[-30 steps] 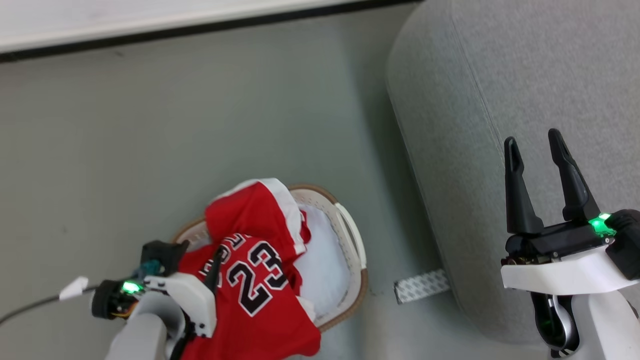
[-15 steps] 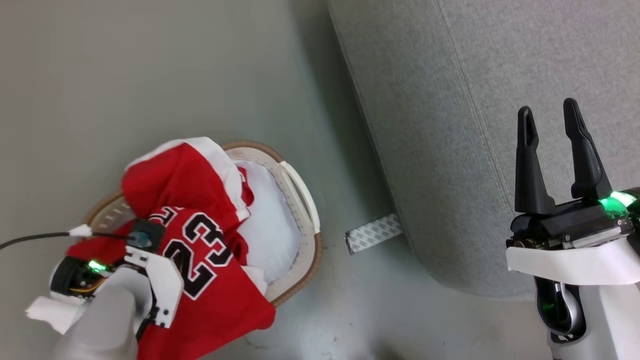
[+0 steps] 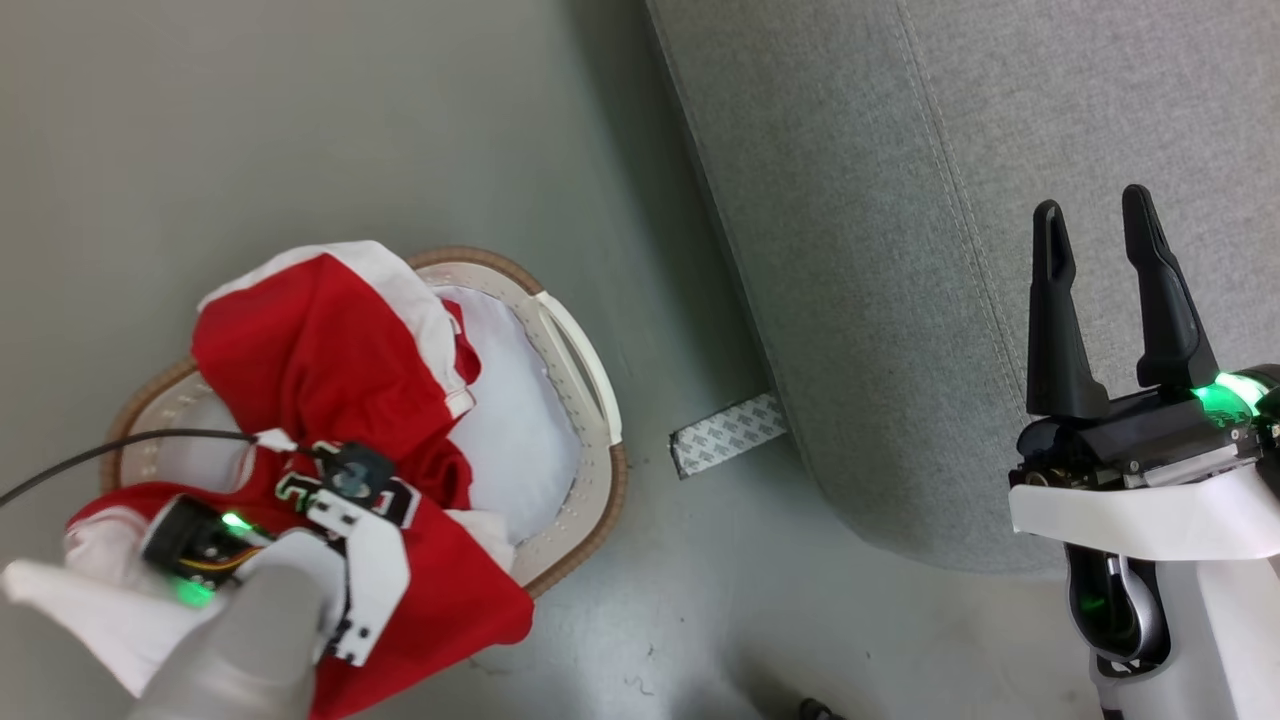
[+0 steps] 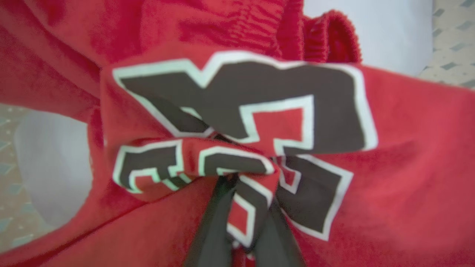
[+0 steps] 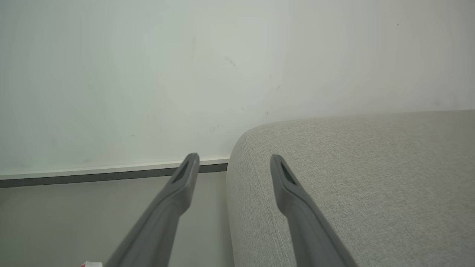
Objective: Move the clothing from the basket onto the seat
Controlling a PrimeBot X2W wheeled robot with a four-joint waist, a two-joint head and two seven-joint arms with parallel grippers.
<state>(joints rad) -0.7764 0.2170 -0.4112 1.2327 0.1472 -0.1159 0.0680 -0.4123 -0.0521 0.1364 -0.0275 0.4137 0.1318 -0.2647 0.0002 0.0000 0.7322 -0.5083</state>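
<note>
The cream basket (image 3: 598,395) with a brown rim stands on the floor at the lower left. Red shorts (image 3: 320,340) with white trim and the red jersey (image 3: 450,600) are heaped in it over a white pad (image 3: 515,430). In the left wrist view my left gripper (image 4: 245,185) is shut on a bunched fold of the jersey (image 4: 408,185) at its black numerals. Its fingers are hidden under the wrist in the head view. The grey seat (image 3: 950,250) spans the right side. My right gripper (image 3: 1090,205) hovers open over it with nothing between its fingers (image 5: 185,178).
A patterned strip of tape (image 3: 728,435) lies on the grey floor between basket and seat. A black cable (image 3: 100,455) runs in from the left to my left wrist. A pale wall (image 5: 185,74) with a dark baseboard stands beyond the seat's corner (image 5: 259,141).
The head camera has shifted, so the whole scene slid left and up. My left gripper came down onto the jersey and shut on it, bunching the numerals. The right gripper stays open.
</note>
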